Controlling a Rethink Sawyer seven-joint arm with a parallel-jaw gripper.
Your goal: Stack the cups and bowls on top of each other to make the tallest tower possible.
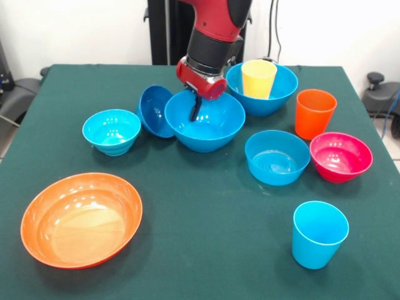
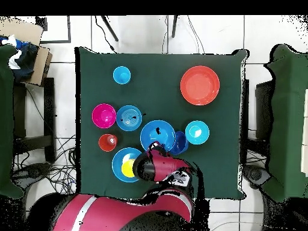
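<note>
End effector: dark fingers inside the large blue glossy plastic bowl, at its far rim; gap unclear, grip cannot be told
Small dark blue plastic bowl: tilted, leaning against that bowl

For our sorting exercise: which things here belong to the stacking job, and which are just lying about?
Job: yellow cup, orange cup, light blue cup, orange bowl, blue bowls, cyan bowl, magenta bowl, gripper.
Lying about: cardboard box, cables.
</note>
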